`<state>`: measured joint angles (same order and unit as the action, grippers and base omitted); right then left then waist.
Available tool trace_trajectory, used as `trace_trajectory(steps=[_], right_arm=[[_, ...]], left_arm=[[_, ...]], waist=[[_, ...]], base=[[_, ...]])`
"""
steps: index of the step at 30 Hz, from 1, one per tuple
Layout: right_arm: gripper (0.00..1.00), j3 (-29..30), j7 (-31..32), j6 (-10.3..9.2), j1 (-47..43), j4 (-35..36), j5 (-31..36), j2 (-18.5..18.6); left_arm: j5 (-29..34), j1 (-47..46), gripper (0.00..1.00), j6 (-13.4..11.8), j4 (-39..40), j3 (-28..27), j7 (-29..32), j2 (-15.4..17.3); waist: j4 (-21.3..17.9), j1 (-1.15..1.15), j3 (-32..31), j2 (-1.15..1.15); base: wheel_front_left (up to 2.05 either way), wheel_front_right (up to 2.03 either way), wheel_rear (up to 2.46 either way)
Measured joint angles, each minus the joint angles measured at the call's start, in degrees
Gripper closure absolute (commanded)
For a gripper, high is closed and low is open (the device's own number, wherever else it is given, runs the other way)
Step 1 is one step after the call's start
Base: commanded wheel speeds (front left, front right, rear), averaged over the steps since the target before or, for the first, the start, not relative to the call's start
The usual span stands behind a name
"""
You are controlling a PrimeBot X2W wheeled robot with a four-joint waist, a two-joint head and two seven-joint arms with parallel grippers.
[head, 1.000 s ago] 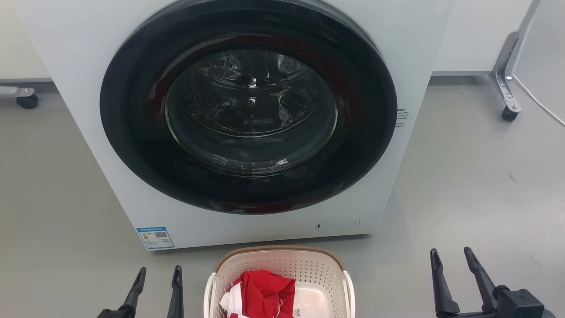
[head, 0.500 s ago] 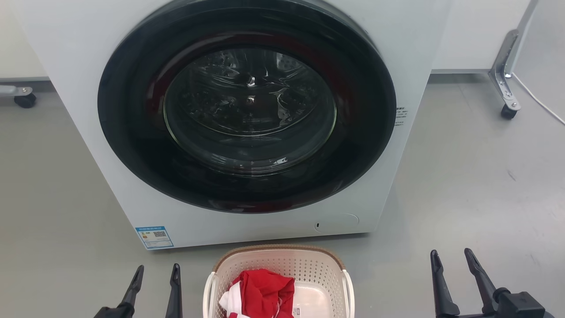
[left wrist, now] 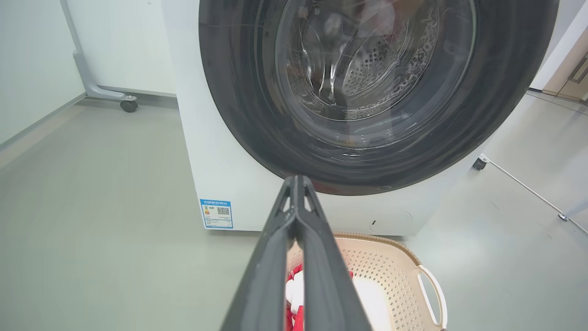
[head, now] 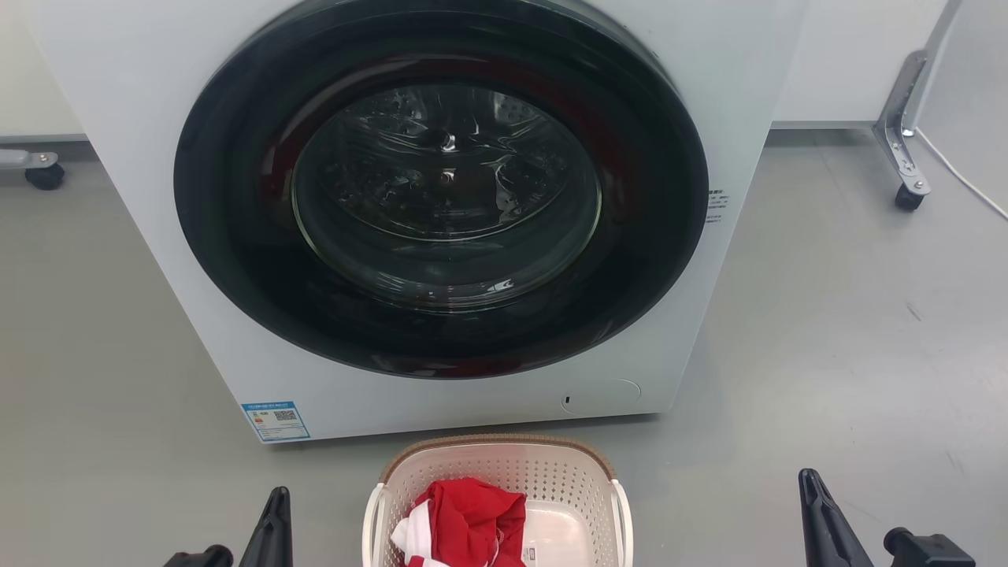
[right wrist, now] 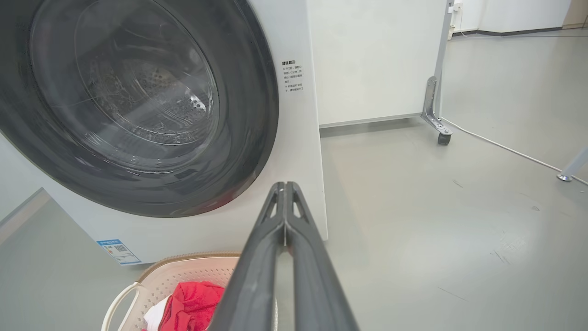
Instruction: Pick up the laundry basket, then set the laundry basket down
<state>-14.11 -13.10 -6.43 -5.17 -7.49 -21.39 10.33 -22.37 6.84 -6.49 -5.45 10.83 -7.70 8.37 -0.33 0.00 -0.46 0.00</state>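
Observation:
The laundry basket, cream-white and perforated with a brown rim, stands on the floor in front of the washer, a red and white cloth lying in it. It also appears in the left wrist view and the right wrist view. My left gripper is at the basket's left, shut, with its fingers pressed together and nothing between them. On the basket's right my right gripper is likewise shut and holds nothing. Neither gripper touches the basket.
A white front-loading washer with a dark round door stands just behind the basket. Wheeled metal frame legs stand at the far right and far left. A white cable runs along the grey floor at right.
Both grippers have gone from open to shut. The left one shifted slightly toward the basket and the right one slightly outward and lower in view. The basket has not moved.

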Motion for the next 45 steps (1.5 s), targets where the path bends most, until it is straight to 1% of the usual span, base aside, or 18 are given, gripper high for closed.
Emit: trace_trajectory(steps=[7, 21, 30, 34, 40, 45], right_arm=[[1.00, 1.66, 1.54, 0.99, 0.49, -0.57, -5.72, -0.62], [1.00, 5.08, 5.02, 3.00, 2.22, -2.14, -16.72, -1.88], [1.00, 7.26, 6.98, 4.08, 2.96, -3.01, -23.62, -2.66], [1.00, 8.26, 7.78, 4.94, 3.58, -3.48, -26.70, -2.87], [1.00, 9.68, 9.07, 5.71, 3.89, -4.10, -31.14, -3.50], [1.00, 10.56, 9.92, 6.41, 4.81, -4.36, -34.21, -3.85]], left_arm=[[-6.30, -0.37, 1.00, 1.03, -0.97, -1.38, 1.12, -0.54], [-17.01, -1.78, 1.00, 3.03, -2.64, -3.80, 3.65, -1.33], [-23.72, -2.91, 1.00, 4.08, -3.60, -5.36, 5.11, -1.82], [-26.42, -3.21, 1.00, 5.03, -4.10, -6.26, 5.61, -2.23], [-31.08, -4.25, 1.00, 5.69, -4.97, -7.11, 6.62, -2.61], [-33.89, -4.47, 1.00, 6.34, -5.39, -7.93, 7.17, -2.92]], waist=[[0.03, 0.00, 0.05, 0.00], [0.08, 0.00, 0.13, 0.00], [0.11, 0.00, 0.19, 0.00], [0.12, 0.00, 0.21, 0.00], [0.14, 0.00, 0.25, 0.00], [0.16, 0.00, 0.27, 0.00]], base=[[0.00, 0.00, 0.00], [0.00, 0.00, 0.00], [0.00, 0.00, 0.00], [0.00, 0.00, 0.00], [0.00, 0.00, 0.00], [0.00, 0.00, 0.00]])
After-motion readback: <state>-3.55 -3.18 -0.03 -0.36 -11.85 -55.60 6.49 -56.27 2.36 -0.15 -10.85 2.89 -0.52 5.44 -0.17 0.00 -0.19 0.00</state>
